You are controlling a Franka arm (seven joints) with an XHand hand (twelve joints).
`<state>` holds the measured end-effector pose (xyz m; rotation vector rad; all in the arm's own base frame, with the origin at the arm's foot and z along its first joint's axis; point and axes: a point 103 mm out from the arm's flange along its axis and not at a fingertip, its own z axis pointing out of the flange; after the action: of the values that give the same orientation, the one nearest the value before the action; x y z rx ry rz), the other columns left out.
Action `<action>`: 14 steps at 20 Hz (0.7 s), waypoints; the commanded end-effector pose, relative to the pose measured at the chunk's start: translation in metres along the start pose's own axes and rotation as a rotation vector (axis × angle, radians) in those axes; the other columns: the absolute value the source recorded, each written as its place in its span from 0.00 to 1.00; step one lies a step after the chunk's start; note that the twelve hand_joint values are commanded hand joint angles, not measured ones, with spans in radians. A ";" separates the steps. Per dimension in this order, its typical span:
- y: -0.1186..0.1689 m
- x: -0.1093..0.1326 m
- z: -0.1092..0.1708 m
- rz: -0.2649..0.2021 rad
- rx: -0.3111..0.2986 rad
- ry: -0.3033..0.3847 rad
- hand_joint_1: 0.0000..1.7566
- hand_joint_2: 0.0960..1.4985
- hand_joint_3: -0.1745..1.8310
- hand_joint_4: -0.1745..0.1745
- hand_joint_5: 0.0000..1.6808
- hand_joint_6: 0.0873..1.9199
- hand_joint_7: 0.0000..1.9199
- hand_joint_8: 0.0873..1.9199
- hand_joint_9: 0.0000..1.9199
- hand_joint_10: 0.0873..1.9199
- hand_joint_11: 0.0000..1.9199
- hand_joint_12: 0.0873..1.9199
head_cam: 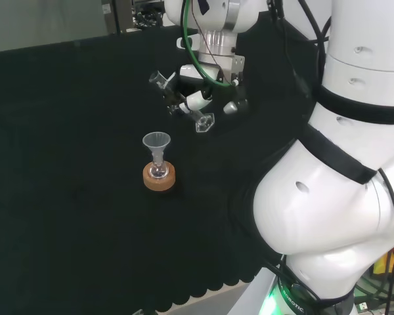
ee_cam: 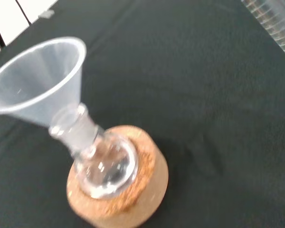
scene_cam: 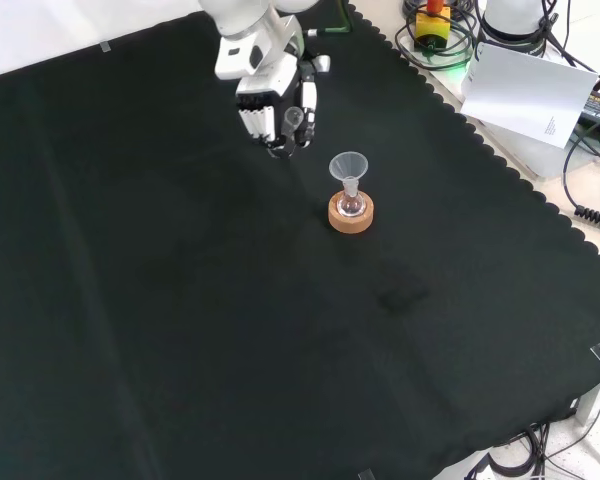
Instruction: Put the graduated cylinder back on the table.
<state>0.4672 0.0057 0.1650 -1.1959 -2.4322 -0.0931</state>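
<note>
Hand (head_cam: 200,98) curled round tilted graduated cylinder (head_cam: 184,104) beyond the cork stand (head_cam: 159,176); upright it, then lower clear of funnel (head_cam: 156,141).

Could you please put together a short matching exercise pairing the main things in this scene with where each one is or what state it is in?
Things:
1. graduated cylinder
2. funnel
3. flask
4. cork ring

States:
A. lies on the black cloth, under the flask
B. held tilted in the hand, above the cloth
C. sits in the flask's neck
D. rests on the cork ring

Pairs: 1-B, 2-C, 3-D, 4-A
</note>
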 end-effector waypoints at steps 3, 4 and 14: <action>0.057 -0.035 0.014 -0.074 -0.094 0.069 0.64 0.74 0.08 0.17 0.58 0.52 0.65 0.11 0.74 0.00 0.70 0.31; 0.062 -0.036 0.016 -0.084 -0.098 0.075 0.64 0.74 0.08 0.17 0.58 0.52 0.65 0.11 0.74 0.00 0.70 0.31; 0.102 -0.049 0.025 -0.154 -0.198 0.190 0.64 0.74 0.08 0.15 0.58 0.51 0.64 0.11 0.73 0.00 0.70 0.32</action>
<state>0.5470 0.0297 0.1180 -1.0771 -2.4220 -0.3642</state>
